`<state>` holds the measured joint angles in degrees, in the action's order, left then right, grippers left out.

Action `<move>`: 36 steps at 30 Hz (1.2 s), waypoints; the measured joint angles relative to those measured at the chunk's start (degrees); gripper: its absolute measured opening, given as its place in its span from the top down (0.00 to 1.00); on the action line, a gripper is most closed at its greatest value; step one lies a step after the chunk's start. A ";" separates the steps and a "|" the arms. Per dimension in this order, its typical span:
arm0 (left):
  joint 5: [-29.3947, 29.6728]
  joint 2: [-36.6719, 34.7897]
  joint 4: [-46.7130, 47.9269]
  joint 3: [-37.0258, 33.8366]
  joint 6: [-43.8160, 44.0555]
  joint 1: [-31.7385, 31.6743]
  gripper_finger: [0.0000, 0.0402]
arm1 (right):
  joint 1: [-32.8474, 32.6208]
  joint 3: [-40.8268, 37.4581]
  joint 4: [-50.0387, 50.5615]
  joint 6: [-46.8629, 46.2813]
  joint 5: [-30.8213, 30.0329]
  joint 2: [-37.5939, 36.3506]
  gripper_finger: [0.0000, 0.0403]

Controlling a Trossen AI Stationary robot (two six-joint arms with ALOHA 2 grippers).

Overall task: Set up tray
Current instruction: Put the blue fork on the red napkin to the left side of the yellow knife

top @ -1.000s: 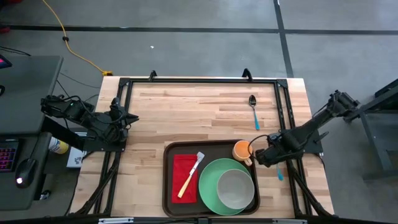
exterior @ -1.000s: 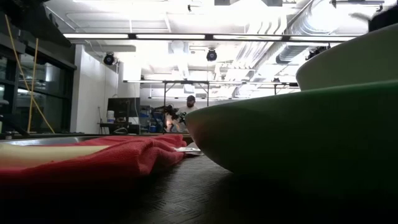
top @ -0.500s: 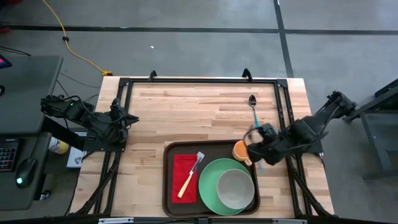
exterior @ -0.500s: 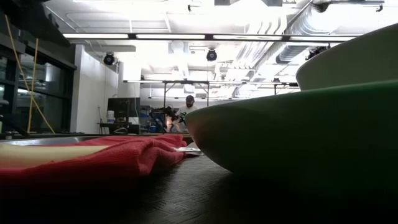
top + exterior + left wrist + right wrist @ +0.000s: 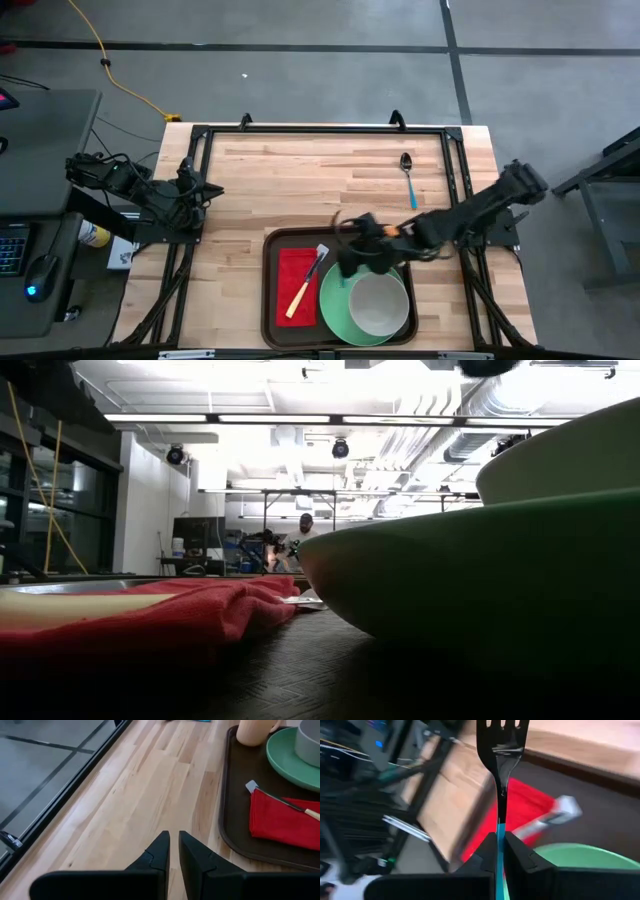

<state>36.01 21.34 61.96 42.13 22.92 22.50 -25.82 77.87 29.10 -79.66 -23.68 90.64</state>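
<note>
Right wrist view: right gripper (image 5: 499, 851) clenched on a fork (image 5: 501, 755) by its blue handle, tines pointing forward away from the wrist, over the tray. Just past the tines lies the red napkin (image 5: 512, 810) with a pale-handled knife (image 5: 555, 815) across it; green plate (image 5: 570, 857) close under the fingers. High view: tray (image 5: 272, 300) sits at the near middle of the table (image 5: 300, 180), long axis running left-right; napkin on its left part, plate with grey bowl (image 5: 378, 305) on its right, orange cup (image 5: 385, 235) at the far right corner. Right arm reaches in from the right edge, gripper above the tray between napkin and plate, so the napkin lies onward to the left of the fork. Likely next: lay the fork down beside the knife, handle kept parallel to it. Spoon (image 5: 407, 175) lies farther out on bare wood, well apart from the tray. Left gripper (image 5: 172, 851) waits at the left table edge, fingers nearly together, holding nothing.
</note>
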 joint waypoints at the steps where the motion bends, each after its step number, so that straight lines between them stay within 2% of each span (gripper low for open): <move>1: 0.00 0.00 -0.24 0.00 -0.21 0.00 0.83 | 0.40 0.00 -3.74 0.38 0.07 1.61 1.00; 7: 0.01 0.00 -0.50 0.00 -2.08 0.00 0.83 | 2.73 0.00 -26.90 1.07 -0.57 10.79 1.00; 10: 0.02 -0.02 -0.48 0.00 -2.10 0.02 0.83 | 3.42 2.15 -30.68 1.16 -0.23 14.84 1.00; 15: 0.02 -0.02 -0.49 0.00 -2.10 0.02 0.83 | 3.87 12.27 -21.67 -1.21 1.77 21.40 1.00; 23: 0.14 0.00 -0.50 0.00 -1.68 0.02 0.83 | 4.19 36.23 2.40 -5.45 4.70 34.75 1.00; 27: 0.44 -0.02 -0.50 0.00 -0.18 0.02 0.83 | 4.22 45.04 8.29 -9.22 5.41 41.04 1.00; 31: 0.54 -0.02 -0.52 0.00 -0.15 0.00 0.83 | 3.82 50.31 9.90 -12.86 5.64 46.01 1.00; 36: 0.55 -0.02 -0.48 0.00 -0.19 0.01 0.83 | 3.59 50.57 12.05 -16.33 7.96 47.40 1.00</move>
<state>36.56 21.32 61.47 42.13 22.72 22.51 -22.23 128.44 41.15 -95.99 -15.72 138.04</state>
